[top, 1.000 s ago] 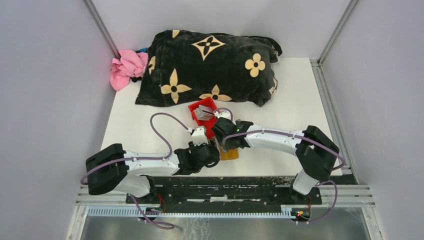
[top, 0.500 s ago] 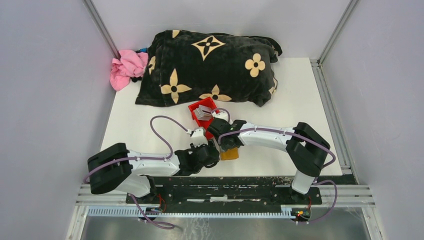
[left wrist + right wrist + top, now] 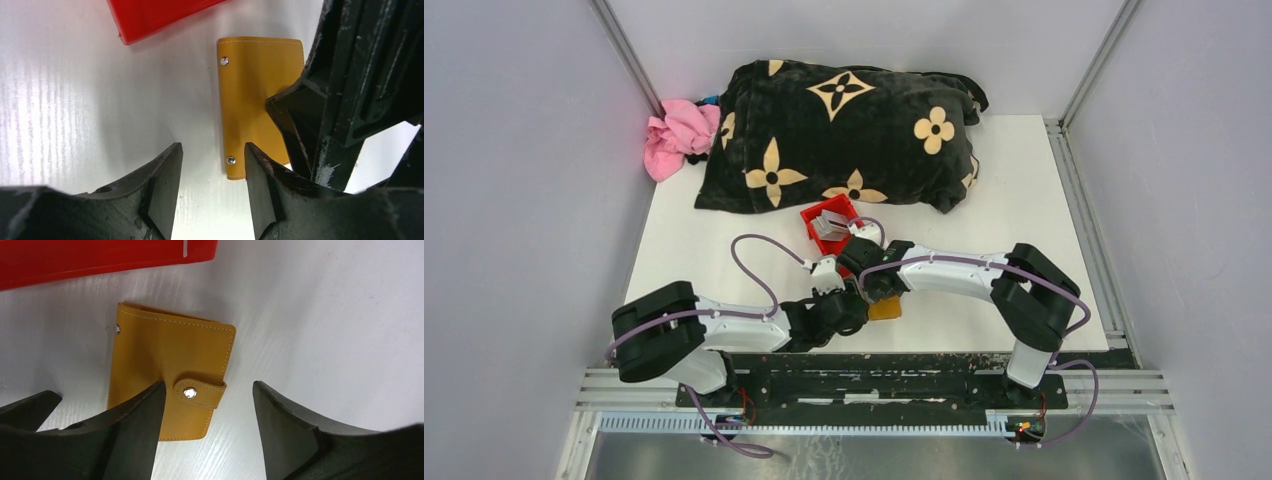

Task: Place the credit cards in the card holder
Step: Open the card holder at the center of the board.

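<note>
Both arms reach in to the near middle of the table (image 3: 1024, 200) and meet over the holder (image 3: 170, 360), which lies flat and closed, its tab (image 3: 199, 391) snapped down.

The left gripper (image 3: 212, 187) is released and grasps nothing. Its jaws stand apart at the holder's left edge, the one with two rivets (image 3: 224, 61). One finger overlaps the near corner; whether it touches I cannot tell. The right gripper (image 3: 207, 425) is also released and empty, its jaws straddling the tab on the holder's right side.

The step in hand looks like opening the holder. To do it well, one gripper should pin the riveted edge flat while the other catches only the tab and peels it up. Pinching the whole cover would lift the holder instead.

Room is tight. The two grippers almost touch, and the bin (image 3: 808, 218) sits just beyond the holder's far edge, so any pull should go right or near, where the table is bare. The near edge is not far off.

The cards (image 3: 829, 224) stand in the bin, not yet picked. Behind lie a blanket (image 3: 844, 130), reaching right up to the bin, and a pink cloth (image 3: 679, 130), well apart from the work.
</note>
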